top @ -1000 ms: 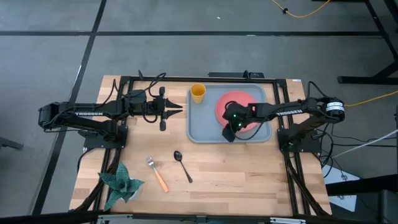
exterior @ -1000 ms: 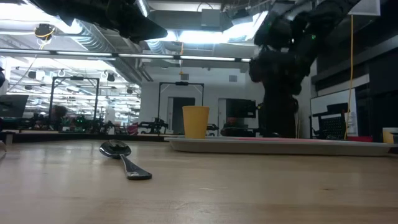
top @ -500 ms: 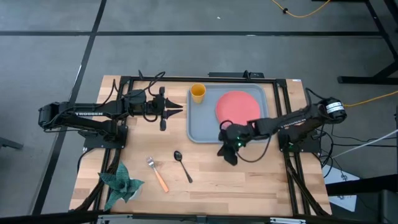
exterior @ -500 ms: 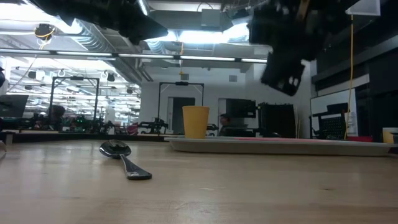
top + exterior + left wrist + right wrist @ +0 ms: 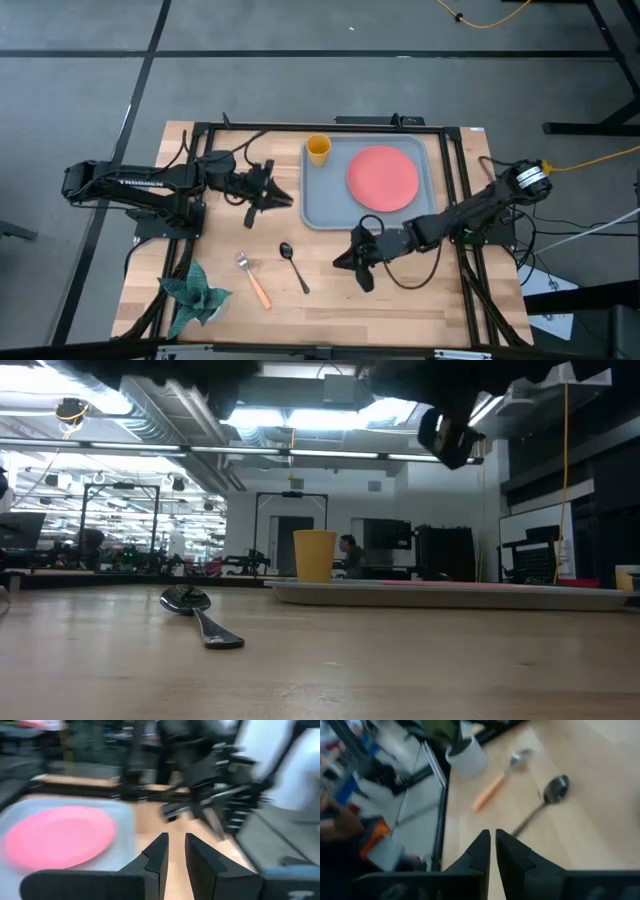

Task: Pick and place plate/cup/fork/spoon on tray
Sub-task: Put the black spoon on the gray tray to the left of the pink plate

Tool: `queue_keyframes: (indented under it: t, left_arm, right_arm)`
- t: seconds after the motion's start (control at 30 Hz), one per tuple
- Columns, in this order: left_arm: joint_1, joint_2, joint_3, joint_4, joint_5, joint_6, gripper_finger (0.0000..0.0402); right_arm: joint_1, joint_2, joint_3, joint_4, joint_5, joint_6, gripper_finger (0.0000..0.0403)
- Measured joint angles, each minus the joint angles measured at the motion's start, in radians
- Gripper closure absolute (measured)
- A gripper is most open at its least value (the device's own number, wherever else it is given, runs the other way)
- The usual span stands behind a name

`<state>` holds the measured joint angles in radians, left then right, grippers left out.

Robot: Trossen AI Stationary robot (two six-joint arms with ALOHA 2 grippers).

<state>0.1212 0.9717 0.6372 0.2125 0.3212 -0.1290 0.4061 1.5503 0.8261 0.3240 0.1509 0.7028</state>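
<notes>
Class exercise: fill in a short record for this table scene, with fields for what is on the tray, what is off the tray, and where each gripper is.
on tray: plate, cup
off tray, on table: spoon, fork
left gripper: left of tray, nothing held
right gripper: just off the tray's front edge, pointing at spoon, nothing held

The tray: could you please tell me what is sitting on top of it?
On the tray sit the coral-pink plate and the yellow cup in a corner. Whatever lies beneath the plate is hidden.
</notes>
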Motion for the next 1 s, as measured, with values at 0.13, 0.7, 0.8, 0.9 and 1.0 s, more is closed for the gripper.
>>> queue_keyframes:
  t: [0.13,0.7,0.8,0.9,1.0]
  left_arm:
    - [-0.080,0.010,0.023,-0.003,0.011,0.042,0.0352]
    - [-0.152,-0.006,0.026,-0.270,-0.008,0.139,0.0387]
    - [-0.139,-0.027,0.024,-0.297,-0.026,0.139,0.0399]
    - [-0.123,-0.058,0.025,-0.318,-0.027,0.139,0.0392]
    - [-0.115,-0.094,0.024,-0.337,-0.027,0.139,0.0387]
  right_arm:
    - [0.010,0.149,0.060,0.160,0.012,0.040,0.0368]
    - [-0.018,0.570,0.696,-0.408,0.026,0.056,0.0397]
    - [-0.029,0.617,0.709,-0.401,0.037,0.111,0.0397]
    - [-0.043,0.663,0.714,-0.369,0.033,0.173,0.0399]
    - [-0.050,0.694,0.714,-0.324,0.032,0.184,0.0400]
